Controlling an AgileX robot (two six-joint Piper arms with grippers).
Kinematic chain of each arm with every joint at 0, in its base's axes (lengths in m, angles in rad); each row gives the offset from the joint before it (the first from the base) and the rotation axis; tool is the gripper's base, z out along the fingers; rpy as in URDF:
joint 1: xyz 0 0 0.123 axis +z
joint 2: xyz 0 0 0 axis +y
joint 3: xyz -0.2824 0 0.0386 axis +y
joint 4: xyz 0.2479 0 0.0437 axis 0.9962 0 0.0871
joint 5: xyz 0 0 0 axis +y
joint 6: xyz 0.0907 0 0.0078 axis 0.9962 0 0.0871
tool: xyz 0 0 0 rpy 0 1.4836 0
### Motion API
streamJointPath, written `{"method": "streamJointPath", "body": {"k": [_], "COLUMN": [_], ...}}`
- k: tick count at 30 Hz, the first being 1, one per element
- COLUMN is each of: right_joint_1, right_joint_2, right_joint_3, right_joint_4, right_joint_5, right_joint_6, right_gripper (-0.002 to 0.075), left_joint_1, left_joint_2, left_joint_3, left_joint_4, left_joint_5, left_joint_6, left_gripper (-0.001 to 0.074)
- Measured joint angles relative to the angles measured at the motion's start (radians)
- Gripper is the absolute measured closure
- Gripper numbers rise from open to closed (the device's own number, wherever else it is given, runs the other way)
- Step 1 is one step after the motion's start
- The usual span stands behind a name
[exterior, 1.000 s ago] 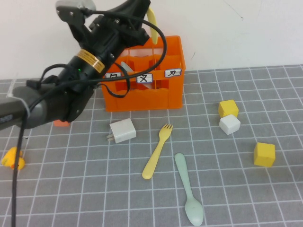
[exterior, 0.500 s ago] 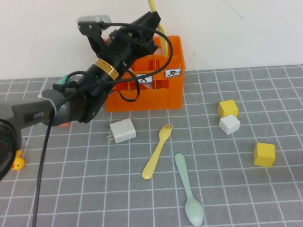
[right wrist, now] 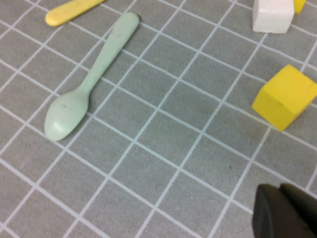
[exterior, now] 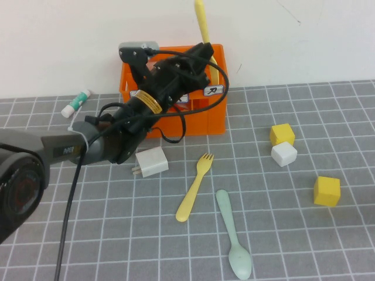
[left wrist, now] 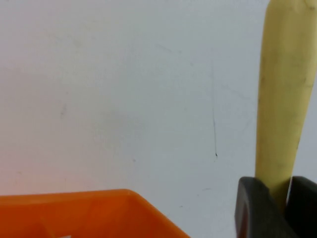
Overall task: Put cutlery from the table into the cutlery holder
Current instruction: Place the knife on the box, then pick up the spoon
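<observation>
My left gripper [exterior: 205, 54] is shut on a yellow knife [exterior: 202, 20], which stands upright over the back right part of the orange cutlery holder [exterior: 196, 117]. In the left wrist view the knife [left wrist: 280, 99] rises from between the dark fingers [left wrist: 255, 208], with the holder's rim [left wrist: 99, 213] below. A yellow fork [exterior: 195, 187] and a pale green spoon [exterior: 232, 234] lie on the gridded table [exterior: 88, 234] in front of the holder. My right gripper [right wrist: 287, 210] is shut and empty, hovering above the mat nearer a yellow cube than the spoon [right wrist: 89, 84].
A white plug block [exterior: 152, 161] lies in front of the holder. Two yellow cubes [exterior: 282, 134] [exterior: 327, 191] and a white cube [exterior: 284, 154] sit at the right. A white-and-green tube [exterior: 77, 103] lies at the back left by the wall.
My left arm has swung to the right, carrying the upright knife from above the holder's middle to above its right back corner.
</observation>
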Motion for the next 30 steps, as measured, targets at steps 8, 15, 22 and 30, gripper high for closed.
{"method": "streamJointPath", "body": {"k": [8, 15, 22, 30], "right_joint_1": [0.0, 0.0, 0.0, 0.0], "right_joint_2": [0.0, 0.0, 0.0, 0.0], "right_joint_3": [0.0, 0.0, 0.0, 0.0], "right_joint_4": [0.0, 0.0, 0.005, 0.04], "right_joint_5": [0.0, 0.002, 0.003, 0.003], "right_joint_6": [0.0, -0.002, -0.019, -0.052], "right_gripper": [0.0729, 0.0729, 0.0729, 0.0729], "left_joint_1": [-0.002, 0.002, 0.017, 0.017], "left_joint_2": [0.0, -0.069, -0.328, -0.68], "left_joint_3": [-0.007, -0.007, -0.007, -0.007], "left_joint_4": [0.026, 0.05, 0.232, 0.571], "left_joint_5": [0.013, 0.092, 0.462, 1.061], "left_joint_6": [-0.015, 0.005, -0.001, -0.105], "left_gripper": [0.028, 0.0279, 0.053, 0.0718]}}
